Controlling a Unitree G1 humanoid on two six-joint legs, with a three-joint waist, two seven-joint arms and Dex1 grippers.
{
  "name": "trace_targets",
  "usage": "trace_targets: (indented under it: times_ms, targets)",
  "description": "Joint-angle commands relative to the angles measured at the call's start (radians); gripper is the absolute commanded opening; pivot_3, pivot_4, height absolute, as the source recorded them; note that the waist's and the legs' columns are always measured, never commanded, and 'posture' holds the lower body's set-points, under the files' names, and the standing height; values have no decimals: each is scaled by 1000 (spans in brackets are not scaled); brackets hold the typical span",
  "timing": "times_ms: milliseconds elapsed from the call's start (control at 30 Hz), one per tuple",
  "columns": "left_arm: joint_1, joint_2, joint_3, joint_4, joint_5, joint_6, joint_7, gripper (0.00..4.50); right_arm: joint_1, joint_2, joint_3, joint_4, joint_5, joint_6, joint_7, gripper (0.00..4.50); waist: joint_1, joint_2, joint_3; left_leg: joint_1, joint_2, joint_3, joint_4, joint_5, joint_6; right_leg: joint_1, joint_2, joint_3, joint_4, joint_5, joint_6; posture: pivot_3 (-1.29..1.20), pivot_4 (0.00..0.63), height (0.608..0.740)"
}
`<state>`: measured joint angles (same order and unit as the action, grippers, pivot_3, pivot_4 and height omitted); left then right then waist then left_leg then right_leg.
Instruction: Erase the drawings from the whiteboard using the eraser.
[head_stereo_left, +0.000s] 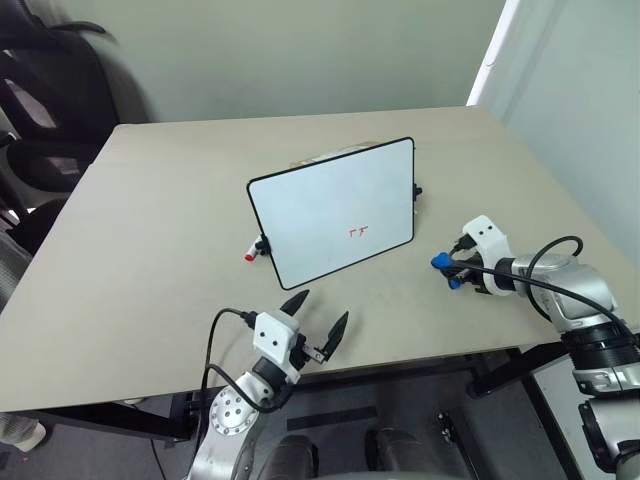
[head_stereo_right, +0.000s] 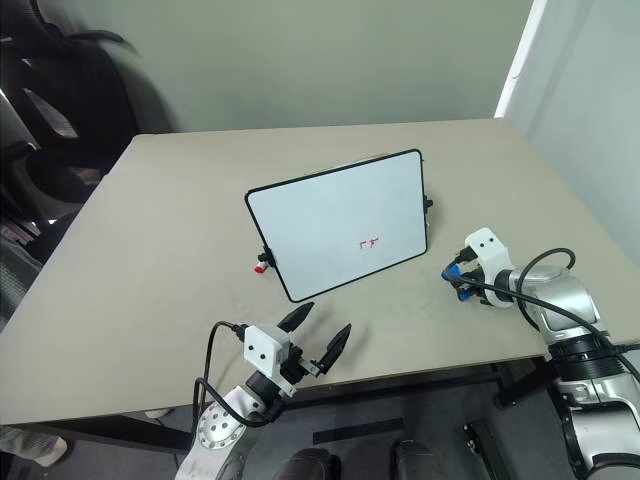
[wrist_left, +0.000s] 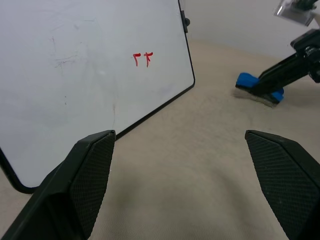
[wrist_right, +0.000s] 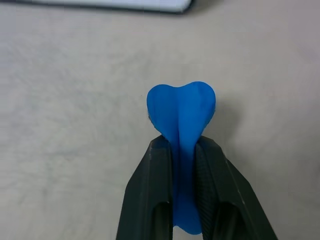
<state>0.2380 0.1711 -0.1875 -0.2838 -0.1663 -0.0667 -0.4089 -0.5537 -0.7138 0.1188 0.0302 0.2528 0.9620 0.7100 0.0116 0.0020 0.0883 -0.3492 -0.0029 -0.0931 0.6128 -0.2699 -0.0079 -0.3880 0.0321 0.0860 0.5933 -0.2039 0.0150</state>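
Two small red drawings (head_stereo_left: 358, 233) sit on the lower right part of the whiteboard (head_stereo_left: 320, 200), which stands tilted near the middle of the desk (head_stereo_left: 150, 220). My right hand (wrist_right: 183, 150) is clenched on the blue eraser (wrist_right: 182, 107), squeezing it between both fingers at desk level, just off the board's right edge. My left hand (head_stereo_left: 315, 315) hangs released with its fingers wide apart, in front of the board's lower edge and apart from it. A red-tipped marker (head_stereo_left: 249, 257) lies by the board's left corner. I judge the pickup is made; next I must lift the eraser, swing it left onto the red strokes and rub.
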Motion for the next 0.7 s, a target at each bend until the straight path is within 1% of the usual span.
trace_targets:
  times_ms: [33, 167, 267, 333, 433, 533, 600, 700]
  targets:
    - [-13, -2, -9, -26, 4, -17, -2, 4500, -27, 12, -52, -145, 39, 48, -17, 277, 0, 0, 0, 0, 0, 0, 0, 0, 0, 0, 0, 0, 0, 0, 0, 0, 150, 739]
    - [-29, 5, -8, -9, 4, -16, -7, 4500, -77, 93, -46, -221, 66, 107, -53, 277, -5, 0, 0, 1, 0, 0, 0, 0, 0, 0, 0, 0, 0, 0, 0, 0, 150, 739]
    - [-42, 11, -7, 3, 3, -15, -14, 4500, -141, 190, -19, -215, 67, 119, -88, 277, -9, 2, 0, 1, 0, 0, 0, 1, 0, -1, 0, 0, 0, 0, 0, 0, 150, 739]
    - [-50, 13, -8, 13, 3, -15, -18, 4500, -181, 242, 0, -166, 50, 108, -112, 277, -9, 3, 0, 1, 0, 0, 0, 1, 1, -2, 0, 0, 0, 0, -1, 0, 150, 739]
    - [-58, 11, -13, 24, 7, -18, -19, 4500, -245, 309, 19, -40, 21, 86, -153, 277, -7, 2, 0, 1, 0, -1, 0, 2, 1, -6, 0, 0, 0, 1, -2, 0, 150, 739]
    - [-59, 7, -18, 29, 13, -23, -17, 4500, -286, 346, 29, 54, -2, 67, -175, 277, 2, 2, 0, 0, 0, -1, 0, 3, 1, -10, -1, 0, 0, 3, -5, 0, 150, 739]
    - [-56, 6, -19, 28, 16, -27, -16, 4500, -302, 362, 36, 91, -10, 63, -177, 277, 4, 2, 0, -1, 0, -1, 0, 2, 1, -10, -1, 0, 0, 8, -14, 0, 150, 739]
    - [-53, 2, -18, 24, 18, -31, -11, 4500, -316, 371, 54, 142, -30, 46, -178, 277, 3, 2, -1, -3, 0, -1, -1, 1, -1, -9, -1, 0, 0, 10, -15, 0, 150, 739]
